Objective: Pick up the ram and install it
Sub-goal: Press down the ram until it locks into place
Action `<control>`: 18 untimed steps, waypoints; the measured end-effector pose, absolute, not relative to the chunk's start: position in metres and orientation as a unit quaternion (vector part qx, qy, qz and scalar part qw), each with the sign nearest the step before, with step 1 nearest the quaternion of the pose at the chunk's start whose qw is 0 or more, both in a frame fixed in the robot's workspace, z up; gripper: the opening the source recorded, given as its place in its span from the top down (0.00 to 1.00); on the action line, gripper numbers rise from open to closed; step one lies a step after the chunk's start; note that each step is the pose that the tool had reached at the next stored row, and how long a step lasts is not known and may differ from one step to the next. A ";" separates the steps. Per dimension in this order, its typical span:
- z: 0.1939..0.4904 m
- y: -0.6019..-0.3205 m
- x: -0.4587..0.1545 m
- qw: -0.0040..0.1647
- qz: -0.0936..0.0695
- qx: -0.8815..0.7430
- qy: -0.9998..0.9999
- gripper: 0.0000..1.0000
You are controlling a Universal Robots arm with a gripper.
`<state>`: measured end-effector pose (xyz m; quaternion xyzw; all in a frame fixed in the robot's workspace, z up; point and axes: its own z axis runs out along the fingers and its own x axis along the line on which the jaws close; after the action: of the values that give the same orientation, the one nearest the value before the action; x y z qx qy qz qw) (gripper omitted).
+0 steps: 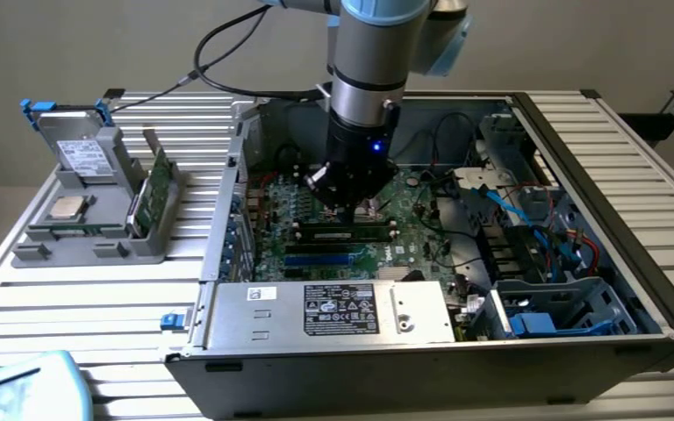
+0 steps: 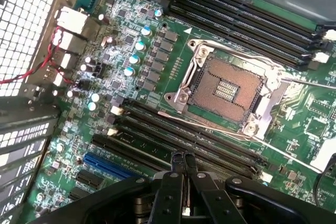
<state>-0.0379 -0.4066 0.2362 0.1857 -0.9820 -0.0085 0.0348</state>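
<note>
motherboard (image 2: 157,45): green | slots (image 2: 247,19): black | tool (image 2: 183,167): black | cables (image 1: 525,215): blue

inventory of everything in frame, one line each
ram: 1, green with black chips, lying in a black slot on the motherboard, right below the gripper
spare ram stick: 1, green, upright in the grey holder
motherboard: 1, green, inside the case
processor socket: 1, silver frame, open and empty, between the slot banks
black slots: two banks, either side of the socket
blue slot: 1, near the black slots
power supply: 1, silver, front of case
computer case: 1, dark, open on the table
grey holder: 1, exterior view's left
processor chip: 1, silver, on the holder
gripper: 1, black, fingers shut, over the slots
</note>
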 end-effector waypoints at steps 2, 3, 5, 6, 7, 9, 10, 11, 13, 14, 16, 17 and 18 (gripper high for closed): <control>0.236 -0.407 -0.038 0.035 -0.008 0.175 -0.984 0.89; 0.236 -0.407 -0.038 0.035 -0.006 0.171 -0.985 0.89; 0.237 -0.407 -0.038 0.035 -0.003 0.163 -0.986 0.89; 0.237 -0.407 -0.038 0.036 -0.001 0.159 -0.987 0.89; 0.238 -0.407 -0.038 0.036 0.001 0.155 -0.987 0.89; 0.238 -0.407 -0.038 0.036 0.006 0.147 -0.988 0.89; 0.238 -0.407 -0.038 0.036 0.008 0.143 -0.989 0.89; 0.239 -0.407 -0.038 0.036 0.010 0.140 -0.989 0.89; 0.239 -0.407 -0.038 0.036 0.013 0.133 -0.990 0.89; 0.239 -0.407 -0.038 0.035 0.014 0.129 -0.991 0.89; 0.240 -0.407 -0.038 0.034 0.017 0.123 -0.992 0.89; 0.240 -0.407 -0.038 0.033 0.018 0.119 -0.992 0.89; 0.240 -0.407 -0.038 0.033 0.020 0.115 -0.993 0.89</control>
<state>-0.0379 -0.4067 0.2400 0.1153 -0.9926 0.0197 0.0327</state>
